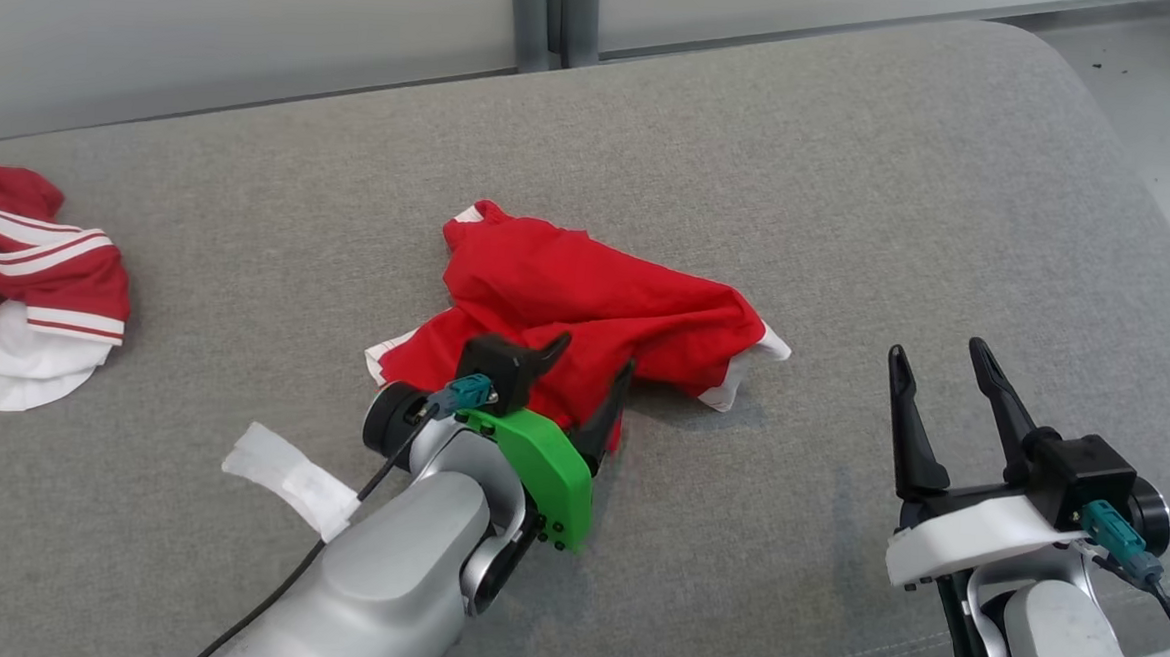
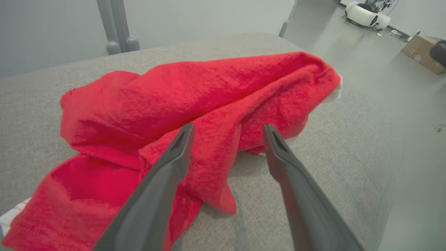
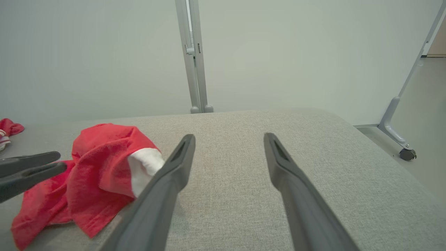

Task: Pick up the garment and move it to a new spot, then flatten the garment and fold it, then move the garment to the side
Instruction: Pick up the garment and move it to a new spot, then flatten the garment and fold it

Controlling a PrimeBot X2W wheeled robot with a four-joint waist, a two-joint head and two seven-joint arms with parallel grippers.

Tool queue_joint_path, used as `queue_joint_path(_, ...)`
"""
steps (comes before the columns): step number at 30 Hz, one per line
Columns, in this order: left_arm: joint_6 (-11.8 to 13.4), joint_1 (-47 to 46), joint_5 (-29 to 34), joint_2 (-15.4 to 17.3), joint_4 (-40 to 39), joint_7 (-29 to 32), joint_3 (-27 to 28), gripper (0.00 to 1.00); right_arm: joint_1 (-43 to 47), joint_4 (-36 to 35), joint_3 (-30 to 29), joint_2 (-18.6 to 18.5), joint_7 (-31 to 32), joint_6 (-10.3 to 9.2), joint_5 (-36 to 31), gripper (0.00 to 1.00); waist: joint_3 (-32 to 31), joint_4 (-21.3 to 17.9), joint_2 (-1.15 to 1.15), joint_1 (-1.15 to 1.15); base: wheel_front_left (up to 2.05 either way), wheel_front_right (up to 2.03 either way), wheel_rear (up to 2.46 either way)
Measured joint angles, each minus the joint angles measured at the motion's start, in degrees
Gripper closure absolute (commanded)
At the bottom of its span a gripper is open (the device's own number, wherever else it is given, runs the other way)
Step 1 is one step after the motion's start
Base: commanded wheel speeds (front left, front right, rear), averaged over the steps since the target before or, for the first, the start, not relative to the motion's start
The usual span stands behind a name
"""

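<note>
garment [image 1: 587, 299] lies crumpled mid-cushion [image 1: 853, 182]. left gripper [image 1: 594, 356] sits at its near edge, jaws spread either side of a fold, not clamping it. right gripper [image 1: 938, 349] is off to the right, jaws spread, empty. Looks like flattening is next: each gripper needs a hem corner, then pull apart.

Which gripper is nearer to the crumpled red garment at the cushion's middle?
Left. The left gripper, open, straddles a fold at the near edge of the red garment; the right gripper sits open over bare cushion to its right.
</note>
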Motion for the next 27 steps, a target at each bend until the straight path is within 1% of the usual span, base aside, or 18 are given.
queue_joint_path(6, 1.5, 1.5, 2.4, 0.9, -2.6, -0.2, 6.9, 0.0, 0.9, -0.5, 0.0, 0.0, 0.0, 0.0, -0.1, 0.0, -2.1, 1.7, 0.0, 0.0, 0.0, 0.0, 0.0)
queue_joint_path(10, 2.1, 2.0, 4.4, 2.0, -2.2, -0.3, 11.1, 0.0, 0.8, -0.5, 1.3, 0.0, 0.0, 0.01, -0.1, 0.0, -3.1, 1.6, 0.0, 0.0, 0.0, 0.0, 0.0)
queue_joint_path(14, 1.7, 1.3, 4.7, 2.3, 1.7, -0.3, 12.3, 0.0, 0.8, -0.7, 1.9, 0.0, 0.0, 0.01, -0.1, 0.0, -2.8, 0.4, 0.0, 0.0, 0.0, 0.0, 0.0)
queue_joint_path(20, 0.6, -2.6, 3.8, 1.7, 7.2, -0.2, 13.5, 0.0, 0.4, -1.6, 2.2, 0.0, 0.0, 0.0, -0.1, 0.0, -1.6, -1.2, 0.0, 0.0, 0.0, 0.0, 0.0)
queue_joint_path(23, -0.4, -4.9, 2.3, 1.3, 9.4, 1.4, 13.9, 0.0, -0.7, -2.7, 3.1, 0.0, 0.0, 0.0, 0.1, 0.0, -0.6, -2.0, 0.0, 0.0, 0.0, 0.0, 0.0)
queue_joint_path(27, -0.7, -8.4, 1.8, 0.9, 12.8, 3.3, 14.2, 0.0, -1.8, -4.5, 5.5, 0.0, 0.0, 0.01, 0.2, 0.0, 1.0, -3.4, 0.0, 0.0, 0.0, 0.0, 0.0)
